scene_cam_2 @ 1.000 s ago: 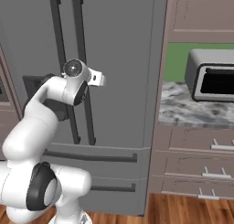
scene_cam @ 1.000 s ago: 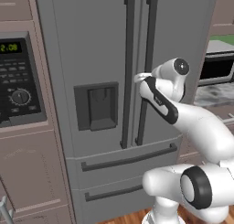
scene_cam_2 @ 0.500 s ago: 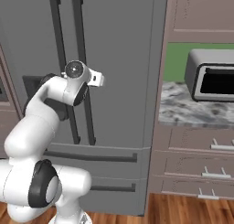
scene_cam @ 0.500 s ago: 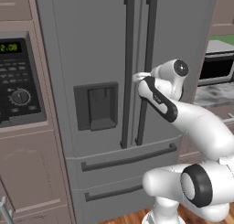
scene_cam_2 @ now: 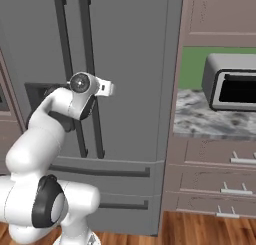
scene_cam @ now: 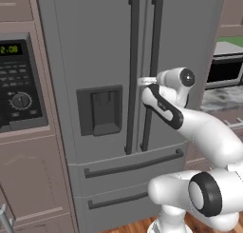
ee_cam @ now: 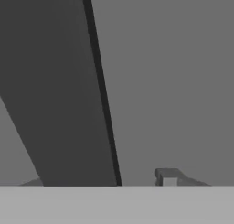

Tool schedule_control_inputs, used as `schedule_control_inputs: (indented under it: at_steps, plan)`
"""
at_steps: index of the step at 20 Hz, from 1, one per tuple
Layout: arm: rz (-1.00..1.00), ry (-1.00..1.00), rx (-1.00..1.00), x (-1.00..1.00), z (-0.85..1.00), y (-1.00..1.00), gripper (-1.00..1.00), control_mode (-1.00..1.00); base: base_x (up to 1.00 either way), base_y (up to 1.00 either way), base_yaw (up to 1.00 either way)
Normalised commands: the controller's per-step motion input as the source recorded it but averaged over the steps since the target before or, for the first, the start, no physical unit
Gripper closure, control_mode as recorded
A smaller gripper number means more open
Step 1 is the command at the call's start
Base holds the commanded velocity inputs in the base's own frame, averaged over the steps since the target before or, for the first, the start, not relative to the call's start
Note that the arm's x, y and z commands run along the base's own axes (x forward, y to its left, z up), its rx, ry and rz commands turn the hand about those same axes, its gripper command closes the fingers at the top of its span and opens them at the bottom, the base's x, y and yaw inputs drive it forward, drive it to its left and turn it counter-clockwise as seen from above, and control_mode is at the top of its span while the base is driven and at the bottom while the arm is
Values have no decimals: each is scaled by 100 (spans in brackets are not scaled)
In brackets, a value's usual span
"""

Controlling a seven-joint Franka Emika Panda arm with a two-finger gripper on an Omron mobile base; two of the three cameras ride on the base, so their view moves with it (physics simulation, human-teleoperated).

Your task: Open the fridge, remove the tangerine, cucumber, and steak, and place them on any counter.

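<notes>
The end effector (scene_cam: pixel 142 81) was up against the fridge (scene_cam: pixel 104 46) at mid-height, level with the right-hand door handle (scene_cam: pixel 151 70). In the hand view that handle (ee_cam: pixel 59 90) ran as a broad dark bar just ahead of the camera, with one finger tip (ee_cam: pixel 168 176) showing to one side of it. Whether the fingers had already pinched the bar or stood spread around it could not be told.

The step in hand looked to be taking hold of the handle to swing the door open, so the task was barely begun. Done well, the fingers would straddle the bar squarely and close firmly before any pull. The pull should then follow the door's arc about its outer hinge, not run straight back, or the grip might slide along the smooth bar.

The fridge was a tall flat-fronted grey box, matte, with two long slim dark vertical handles, a recessed dispenser panel (scene_cam: pixel 100 109) and two lower drawers. Its doors were closed, so the tangerine, cucumber and steak were hidden. To the right lay the worktop (scene_cam_2: pixel 212 120), grey-and-white marbled stone, carrying a boxy toaster oven (scene_cam_2: pixel 231 83).
</notes>
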Motion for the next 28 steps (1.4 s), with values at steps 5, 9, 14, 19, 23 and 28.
schedule_control_inputs:
  at_steps: [5, 9, 14, 19, 23, 28]
  plan:
    - [-5, -7, 0, 0, 2, -33, 100, -100, 0, 0, 0]
    - [-8, -4, 0, -14, 14, -64, 100, -100, 0, 0, 0]
    - [-6, -3, 0, -36, 22, -87, 100, -100, 0, 0, 0]
    - [-6, -4, 2, -47, 28, -98, 100, -100, 0, 0, 0]
    - [-5, -2, 3, -53, 32, -100, 100, -100, 0, 0, 0]
    - [-1, -1, 3, -60, 38, -100, 100, -100, 0, 0, 0]
